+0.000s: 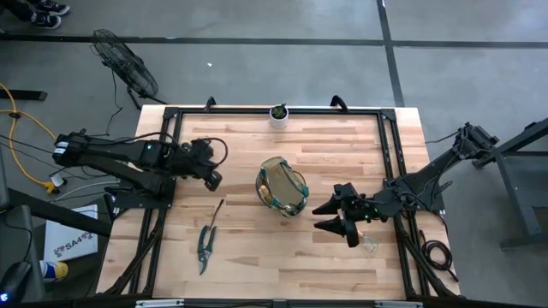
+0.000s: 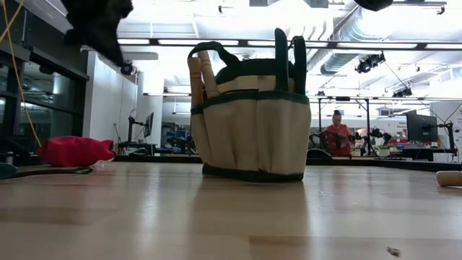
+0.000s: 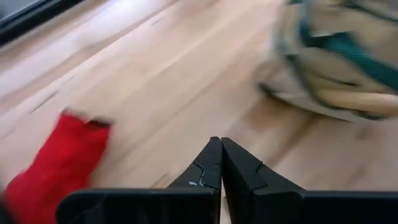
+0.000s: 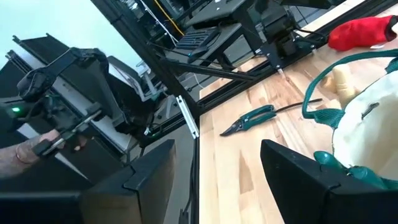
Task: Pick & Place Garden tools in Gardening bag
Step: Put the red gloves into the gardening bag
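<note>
The tan gardening bag [image 1: 281, 186] with green trim stands upright mid-table; wooden tool handles [image 2: 200, 74] stick up out of it. Green-handled pruning shears [image 1: 205, 245] lie flat on the table near the front left, and also show in the right wrist view [image 4: 252, 118]. A thin dark tool [image 1: 218, 208] lies just beyond them. A red item [image 3: 56, 165] lies on the table by my left gripper [image 3: 221, 163], which is shut, empty and raised left of the bag. My right gripper [image 4: 217, 171] is open and empty to the right of the bag [image 4: 367, 124].
A small white pot with a green plant [image 1: 279, 113] stands at the far edge. A pale object [image 1: 368, 245] lies under my right arm near the front right; a wooden end [image 2: 449, 178] shows at the right of the low view. A person [image 2: 337, 133] is in the room behind.
</note>
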Tool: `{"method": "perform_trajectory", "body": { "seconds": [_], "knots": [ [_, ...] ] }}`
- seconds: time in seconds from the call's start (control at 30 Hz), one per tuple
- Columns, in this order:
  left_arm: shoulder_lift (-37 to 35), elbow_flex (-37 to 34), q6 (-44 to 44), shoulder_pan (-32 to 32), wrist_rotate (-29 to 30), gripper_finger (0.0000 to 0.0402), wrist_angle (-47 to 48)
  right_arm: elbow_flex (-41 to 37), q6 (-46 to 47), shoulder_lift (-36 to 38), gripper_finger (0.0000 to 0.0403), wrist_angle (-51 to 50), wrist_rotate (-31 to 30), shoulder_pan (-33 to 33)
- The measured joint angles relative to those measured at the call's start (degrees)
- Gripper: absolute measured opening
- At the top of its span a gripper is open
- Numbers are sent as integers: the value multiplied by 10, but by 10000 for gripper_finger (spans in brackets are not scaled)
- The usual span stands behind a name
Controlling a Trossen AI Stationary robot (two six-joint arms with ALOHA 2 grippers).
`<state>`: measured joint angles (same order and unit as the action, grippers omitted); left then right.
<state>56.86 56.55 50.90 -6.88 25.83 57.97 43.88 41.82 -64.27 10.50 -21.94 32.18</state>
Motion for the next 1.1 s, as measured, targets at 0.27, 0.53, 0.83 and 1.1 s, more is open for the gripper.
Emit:
{"method": "perform_trajectory", "body": {
  "seconds": [0.27, 0.53, 0.83, 1.1],
  "knots": [
    [0, 0, 60, 118, -51, 1, 79, 0, 0, 0, 227, 0, 7, -24],
    [27, 0, -22, 227, -89, 102, 84, 0, 2, 0, 227, -9, 99, -56],
    [133, 0, -60, 351, -103, 219, 84, 0, 5, 0, 227, -13, 166, -75],
    [210, 0, -74, 418, -131, 227, 80, 0, 6, 0, 227, -13, 177, -76]
  ]
}}
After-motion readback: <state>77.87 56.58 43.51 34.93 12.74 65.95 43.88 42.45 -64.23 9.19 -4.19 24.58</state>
